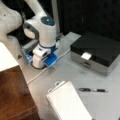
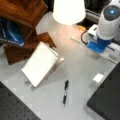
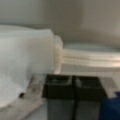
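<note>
In the wrist view my gripper (image 3: pixel 73 81) is shut, its two black fingers (image 3: pixel 58 87) pressed together with nothing between them. It hangs low over the grey table, facing a blurred white shape (image 3: pixel 25 67) and a pale band (image 3: pixel 92 58). In both front views the arm is folded down, its white and blue hand (image 1: pixel 41 58) (image 2: pixel 98 45) close to the tabletop beside a white cable (image 1: pixel 45 71). A black pen (image 1: pixel 93 90) (image 2: pixel 65 92) lies on the table well away from the hand. A white spiral notepad (image 1: pixel 67 102) (image 2: pixel 40 63) rests near it.
A black box with a silver drawer front (image 1: pixel 97 51) (image 2: pixel 107 100) carries a white tag (image 1: pixel 86 55) (image 2: pixel 98 78). A brown wooden shelf (image 1: pixel 15 95) (image 2: pixel 25 15) stands by the notepad. A white lampshade (image 2: pixel 68 10) is at a front view's top.
</note>
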Controlling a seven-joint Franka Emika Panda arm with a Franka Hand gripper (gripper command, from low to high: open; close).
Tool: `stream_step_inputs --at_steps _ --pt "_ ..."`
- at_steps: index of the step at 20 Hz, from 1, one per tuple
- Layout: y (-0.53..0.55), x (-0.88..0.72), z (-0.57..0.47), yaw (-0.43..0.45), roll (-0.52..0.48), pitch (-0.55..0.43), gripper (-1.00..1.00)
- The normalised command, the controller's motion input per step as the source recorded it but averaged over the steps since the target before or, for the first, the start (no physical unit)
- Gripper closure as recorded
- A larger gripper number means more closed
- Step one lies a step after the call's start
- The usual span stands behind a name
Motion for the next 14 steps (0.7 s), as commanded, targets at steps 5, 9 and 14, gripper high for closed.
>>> stream_step_inputs --at_steps 5,9,14 --pt "-0.24 -1.00 -0.51 0.031 -0.004 -0.695 1.00" --pt "-0.22 -1.00 -0.44 0.044 0.002 -0.655 1.00" --pt "-0.22 -1.00 -0.26 0.062 0.026 -0.562 1.00"
